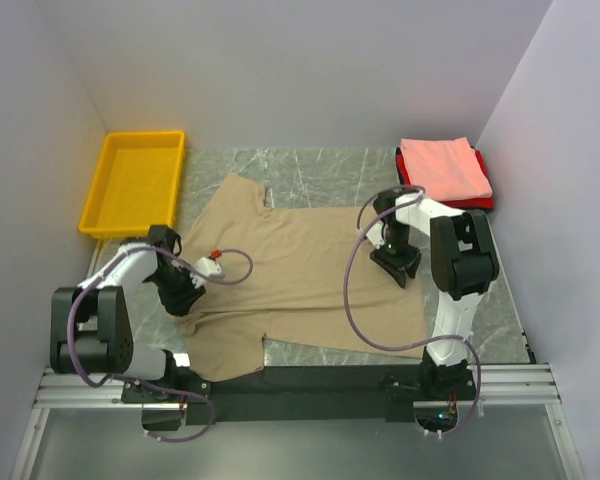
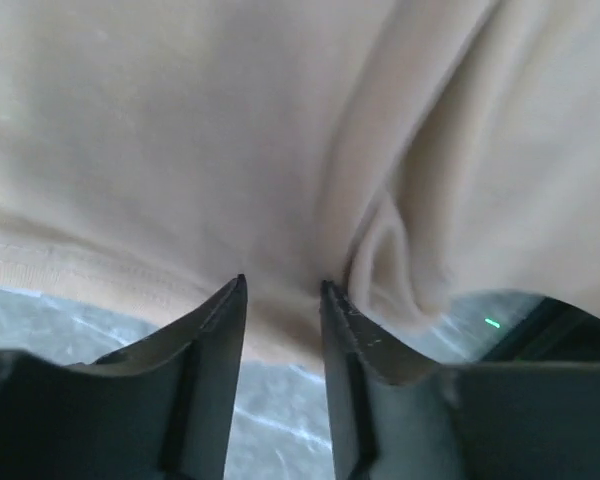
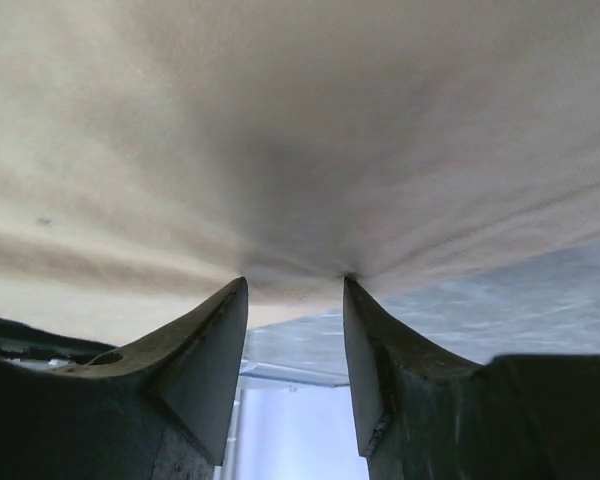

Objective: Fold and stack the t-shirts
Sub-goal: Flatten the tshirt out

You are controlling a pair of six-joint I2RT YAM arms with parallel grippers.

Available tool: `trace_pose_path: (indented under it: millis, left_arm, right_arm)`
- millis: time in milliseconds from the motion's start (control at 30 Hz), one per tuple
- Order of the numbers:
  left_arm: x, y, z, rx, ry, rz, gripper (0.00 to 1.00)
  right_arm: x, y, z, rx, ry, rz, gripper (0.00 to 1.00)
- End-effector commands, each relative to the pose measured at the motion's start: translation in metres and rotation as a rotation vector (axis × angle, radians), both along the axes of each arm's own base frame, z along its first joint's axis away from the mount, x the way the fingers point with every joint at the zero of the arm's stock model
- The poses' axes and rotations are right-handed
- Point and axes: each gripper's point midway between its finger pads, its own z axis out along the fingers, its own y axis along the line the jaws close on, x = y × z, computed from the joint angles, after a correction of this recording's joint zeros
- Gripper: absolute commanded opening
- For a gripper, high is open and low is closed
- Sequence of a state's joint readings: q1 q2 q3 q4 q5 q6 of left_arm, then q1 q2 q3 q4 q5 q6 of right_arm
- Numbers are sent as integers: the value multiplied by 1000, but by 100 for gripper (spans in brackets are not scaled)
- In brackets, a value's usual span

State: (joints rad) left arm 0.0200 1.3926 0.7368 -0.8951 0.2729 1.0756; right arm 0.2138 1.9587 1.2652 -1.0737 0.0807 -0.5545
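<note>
A tan t-shirt [image 1: 300,270] lies spread flat across the marble table, collar towards the left. My left gripper [image 1: 185,292] is down on its left side near a sleeve. In the left wrist view its fingertips [image 2: 283,285] stand a little apart, touching the cloth [image 2: 180,150] at the hem next to a raised fold. My right gripper [image 1: 402,262] sits at the shirt's right edge. Its tips [image 3: 295,280] are apart and press on the cloth's edge [image 3: 300,130], with bare table showing between the fingers. A folded salmon pink t-shirt [image 1: 445,165] lies on a red one [image 1: 480,203] at the back right.
A yellow plastic bin [image 1: 140,136] stands at the back left, close to the tan shirt's rear sleeve. Walls close in on the left, back and right. The arms' mounting rail [image 1: 300,385] runs along the near edge, just below the shirt's lower hem.
</note>
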Motion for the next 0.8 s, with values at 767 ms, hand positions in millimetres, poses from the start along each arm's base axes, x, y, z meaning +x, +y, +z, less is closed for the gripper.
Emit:
trace_pose_path:
  millis: [767]
  left_arm:
    - [362, -28, 37, -262, -358, 707, 27]
  right_arm:
    - [239, 39, 17, 92, -546, -176, 18]
